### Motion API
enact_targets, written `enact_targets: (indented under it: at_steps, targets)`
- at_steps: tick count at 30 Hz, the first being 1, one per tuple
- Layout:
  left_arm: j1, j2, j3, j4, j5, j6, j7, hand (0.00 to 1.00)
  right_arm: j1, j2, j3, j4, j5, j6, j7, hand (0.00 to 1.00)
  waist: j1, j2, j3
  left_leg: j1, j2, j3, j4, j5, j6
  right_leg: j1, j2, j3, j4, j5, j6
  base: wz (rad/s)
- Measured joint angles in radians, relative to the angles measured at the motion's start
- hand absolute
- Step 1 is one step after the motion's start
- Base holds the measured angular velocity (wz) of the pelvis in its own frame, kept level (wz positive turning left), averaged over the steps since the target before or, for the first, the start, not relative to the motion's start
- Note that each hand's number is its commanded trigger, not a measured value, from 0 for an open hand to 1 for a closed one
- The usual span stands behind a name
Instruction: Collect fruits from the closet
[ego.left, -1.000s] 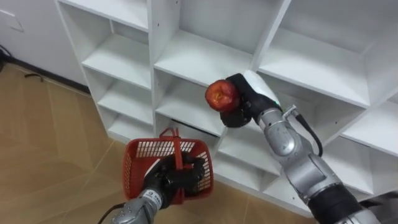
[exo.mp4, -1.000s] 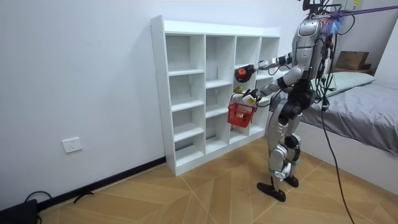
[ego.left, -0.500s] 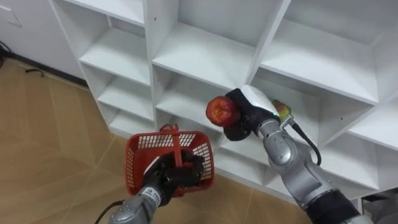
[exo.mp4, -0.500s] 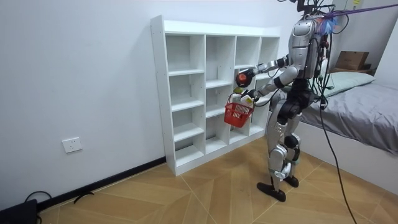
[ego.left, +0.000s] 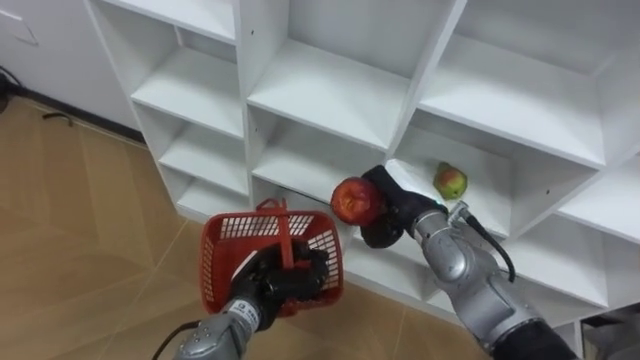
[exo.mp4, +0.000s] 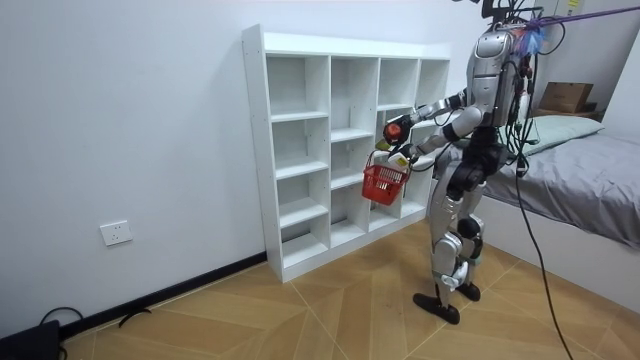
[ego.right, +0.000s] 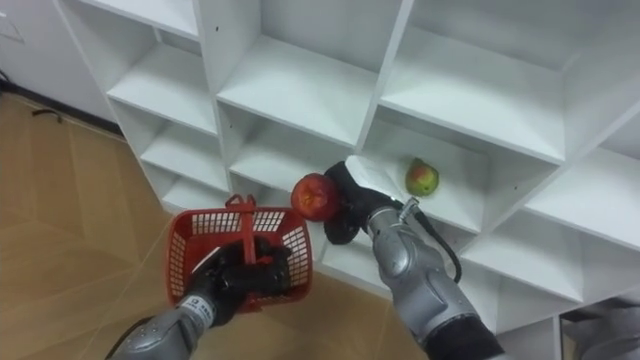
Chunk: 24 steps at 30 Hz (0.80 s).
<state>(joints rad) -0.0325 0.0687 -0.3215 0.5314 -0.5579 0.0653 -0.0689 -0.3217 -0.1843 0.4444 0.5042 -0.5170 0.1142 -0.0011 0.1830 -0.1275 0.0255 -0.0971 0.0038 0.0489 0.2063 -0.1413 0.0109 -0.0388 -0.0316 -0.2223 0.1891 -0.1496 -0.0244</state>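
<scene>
My right hand (ego.left: 388, 203) (ego.right: 350, 200) is shut on a red apple (ego.left: 356, 200) (ego.right: 316, 195), held in front of the white shelf unit (ego.left: 330, 90) just above the far right rim of the red basket (ego.left: 268, 256) (ego.right: 240, 250). My left hand (ego.left: 285, 282) (ego.right: 245, 280) is shut on the basket's handle, low in front of me. A green and red fruit (ego.left: 450, 181) (ego.right: 422, 178) lies on a shelf behind my right wrist. In the room view I stand facing the shelf unit (exo.mp4: 330, 150), with the basket (exo.mp4: 383, 184) and apple (exo.mp4: 393, 130) held out.
The shelf compartments around the fruit are bare. Wooden floor (ego.left: 70, 230) lies to the left below the shelves. A bed (exo.mp4: 580, 190) stands behind me at the room view's right.
My right hand has lowered the apple from in front of the shelf toward the basket, uncovering the green and red fruit on the shelf. The basket stays held.
</scene>
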Motion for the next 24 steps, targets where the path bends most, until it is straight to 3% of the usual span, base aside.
enact_targets:
  at_steps: [4, 13, 19, 24]
  targets:
    - [0.000, 0.000, -0.001, 0.000, 0.000, 0.000, 0.000, 1.00, 0.001, 0.023, 0.008, 0.000, -0.001, 0.019, 0.015, 1.00, 0.001, 0.001, -0.0006, -0.002, 0.000, -0.001, 0.000, 0.000, 0.000, -0.001, 0.000, -0.001, 0.000, 0.000, 0.000, 0.00]
    - [0.003, -0.008, -0.017, 0.000, 0.000, 0.000, 0.000, 1.00, 0.001, 0.039, 0.008, 0.000, -0.005, 0.019, 0.037, 1.00, 0.014, 0.008, -0.0024, 0.000, 0.000, -0.002, 0.000, 0.000, 0.000, 0.001, 0.001, -0.001, 0.000, 0.000, 0.000, 0.00]
    - [0.003, -0.012, -0.028, 0.000, 0.000, 0.000, -0.001, 1.00, -0.002, 0.084, 0.009, 0.039, -0.036, 0.019, 0.043, 1.00, 0.016, 0.009, -0.0025, -0.004, 0.000, -0.003, -0.001, 0.000, 0.000, -0.001, 0.001, -0.001, -0.001, 0.000, 0.000, 0.00]
    - [0.003, -0.012, -0.036, 0.011, 0.000, 0.000, -0.003, 1.00, -0.004, 0.089, 0.013, 0.042, -0.041, 0.019, 0.048, 1.00, 0.016, 0.009, -0.0021, -0.004, -0.001, -0.003, -0.003, 0.000, 0.000, -0.001, 0.000, -0.002, -0.002, 0.000, 0.000, 0.00]
